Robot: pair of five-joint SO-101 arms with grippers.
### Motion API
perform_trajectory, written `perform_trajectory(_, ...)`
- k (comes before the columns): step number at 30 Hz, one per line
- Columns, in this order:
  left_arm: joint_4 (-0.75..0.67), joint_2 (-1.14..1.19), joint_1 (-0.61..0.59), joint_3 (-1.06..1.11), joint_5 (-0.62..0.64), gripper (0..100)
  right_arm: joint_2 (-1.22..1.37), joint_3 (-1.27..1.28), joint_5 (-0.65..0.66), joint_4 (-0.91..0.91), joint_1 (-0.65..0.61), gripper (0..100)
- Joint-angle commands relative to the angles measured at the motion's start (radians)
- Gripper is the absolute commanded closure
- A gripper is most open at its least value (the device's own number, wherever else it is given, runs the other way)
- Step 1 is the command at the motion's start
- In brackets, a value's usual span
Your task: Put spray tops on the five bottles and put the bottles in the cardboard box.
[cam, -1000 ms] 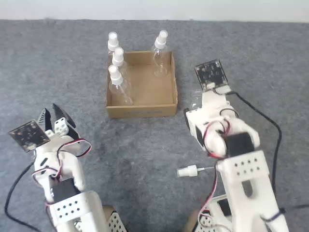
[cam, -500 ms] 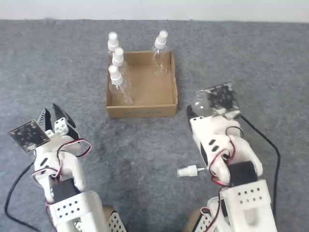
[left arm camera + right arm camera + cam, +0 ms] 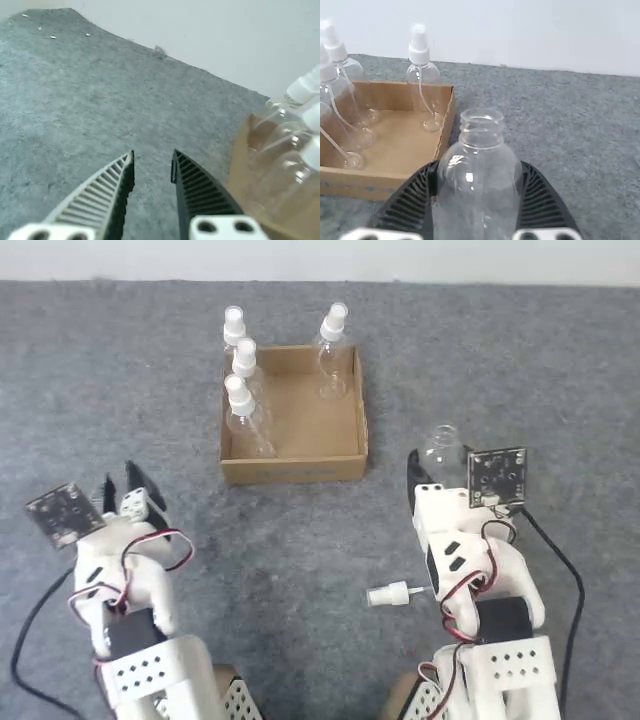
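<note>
An uncapped clear bottle (image 3: 441,446) stands upright in my right gripper (image 3: 440,462), which is shut on its body; the right wrist view shows its open neck (image 3: 481,124) between the black fingers (image 3: 536,191). A loose white spray top (image 3: 389,594) lies on the carpet beside the right arm's base. The cardboard box (image 3: 292,471) sits at the middle back with several capped bottles (image 3: 240,405) standing in it, one of them in the far right corner (image 3: 334,340). My left gripper (image 3: 122,482) is at the near left, open, its fingers (image 3: 120,182) holding nothing.
Grey carpet covers the table. The box's edge (image 3: 252,137) and its capped bottles (image 3: 292,150) lie to one side of the left gripper (image 3: 152,159). A white wall runs along the back. Open carpet lies between the two arms and in front of the box.
The right arm has moved a little to the right, away from the box, bringing the uncapped bottle upright with it. The left arm shifted slightly.
</note>
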Motion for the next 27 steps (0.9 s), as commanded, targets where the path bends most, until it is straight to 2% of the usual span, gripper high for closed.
perform_trajectory(1, 0.157, 0.009, 0.112, -0.142, -0.054, 88, -0.028, -0.014, -0.038, -0.027, 0.035, 96.2)
perform_trajectory(5, 0.279, 0.009, 0.227, -0.208, -0.112, 88, -0.028, -0.012, -0.044, -0.028, 0.099, 96.2)
perform_trajectory(9, 0.338, 0.014, 0.321, -0.249, -0.18, 88, -0.03, -0.015, -0.109, -0.033, 0.153, 96.2)
perform_trajectory(15, 0.402, 0.017, 0.543, -0.302, -0.308, 86, -0.028, -0.011, -0.149, -0.068, 0.239, 96.2)
perform_trajectory(27, 0.414, 0.041, 0.908, -0.295, -0.315, 84, -0.022, -0.011, -0.241, -0.108, 0.392, 96.2)
